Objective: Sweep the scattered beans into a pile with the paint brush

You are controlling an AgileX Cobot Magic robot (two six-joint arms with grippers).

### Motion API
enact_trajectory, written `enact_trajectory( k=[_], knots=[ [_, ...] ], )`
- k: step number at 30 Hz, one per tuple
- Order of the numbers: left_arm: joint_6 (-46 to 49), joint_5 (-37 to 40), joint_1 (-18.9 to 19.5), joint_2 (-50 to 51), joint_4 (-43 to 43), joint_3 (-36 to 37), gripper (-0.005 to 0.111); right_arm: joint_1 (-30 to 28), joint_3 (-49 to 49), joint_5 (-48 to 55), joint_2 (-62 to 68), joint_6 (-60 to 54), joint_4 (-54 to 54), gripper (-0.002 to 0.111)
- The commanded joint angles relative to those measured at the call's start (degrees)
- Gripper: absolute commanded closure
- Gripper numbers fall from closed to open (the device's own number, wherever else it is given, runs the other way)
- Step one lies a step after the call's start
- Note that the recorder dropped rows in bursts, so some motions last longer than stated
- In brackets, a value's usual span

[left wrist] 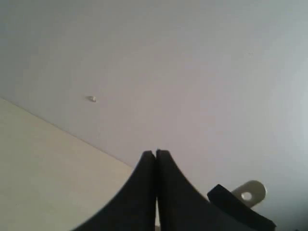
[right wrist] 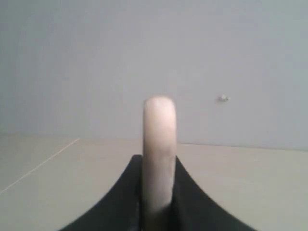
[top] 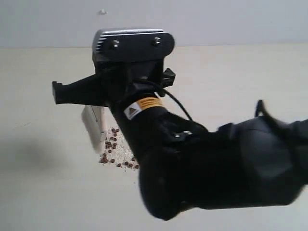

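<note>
The paint brush (top: 93,124) hangs bristles down at the left edge of the beans (top: 115,150), reddish-brown pellets mixed with pale grains in a loose patch on the table. Its pale wooden handle (right wrist: 159,139) stands upright between the jaws of my right gripper (right wrist: 159,160), which is shut on it. The right arm (top: 202,168) fills the front of the exterior view and hides part of the beans. My left gripper (left wrist: 155,153) is shut with nothing in it; the handle's end with its hole (left wrist: 249,195) shows just beside it.
The cream table (top: 43,183) runs back to a pale grey wall (top: 231,19). A small white fitting (top: 102,12) sits on the wall.
</note>
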Motion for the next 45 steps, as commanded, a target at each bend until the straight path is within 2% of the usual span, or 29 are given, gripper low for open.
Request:
enact_trajectory(
  k=[1,3,13,17,22,41,45],
  knots=[
    [-0.1,-0.2,-0.2,-0.2,0.3,0.3,0.107,4.7,-9.4,-4.7,8.2,-8.2,13.5,0.108],
    [-0.1,-0.2,-0.2,-0.2,0.3,0.3,0.107,7.8,-14.8,-11.1,13.6,-10.7,18.7,0.108],
    [-0.1,0.1,-0.2,-0.2,0.3,0.3,0.107,8.5,-26.0,-11.1,19.5,-12.0,18.8,0.108],
    [-0.1,0.1,-0.2,-0.2,0.3,0.3,0.107,8.5,-29.0,-11.1,22.9,-11.9,23.5,0.108],
    [-0.1,0.1,-0.2,-0.2,0.3,0.3,0.107,8.1,-29.4,-11.1,23.7,-14.0,27.3,0.108],
    [-0.1,0.1,-0.2,-0.2,0.3,0.3,0.107,8.1,-29.4,-11.1,23.7,-35.3,37.4,0.108],
    [-0.1,0.1,-0.2,-0.2,0.3,0.3,0.107,7.9,-29.4,-11.1,23.7,-35.7,39.2,0.108]
  ],
)
